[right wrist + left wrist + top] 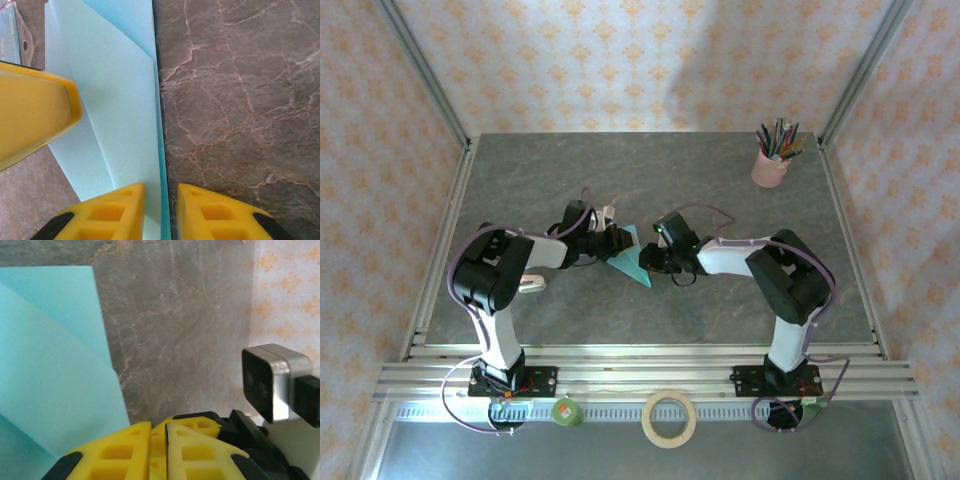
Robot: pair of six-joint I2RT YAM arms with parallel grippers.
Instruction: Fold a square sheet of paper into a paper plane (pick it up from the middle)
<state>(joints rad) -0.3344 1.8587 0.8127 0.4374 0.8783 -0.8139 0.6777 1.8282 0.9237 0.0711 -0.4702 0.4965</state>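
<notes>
Your folded turquoise paper sheet point(634, 262) lies on the grey marbled desk point(670, 180), left end effector point(159, 427) nearly closed, right end effector point(161, 187) narrowly gapped astride its edge.

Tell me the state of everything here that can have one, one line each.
square sheet of paper, folded to a pointed shape, lying flat.
left gripper, nearly shut.
right gripper, jaws slightly apart over the paper's edge.
pencil cup, upright, holding pencils.
tape roll, lying flat.
</notes>
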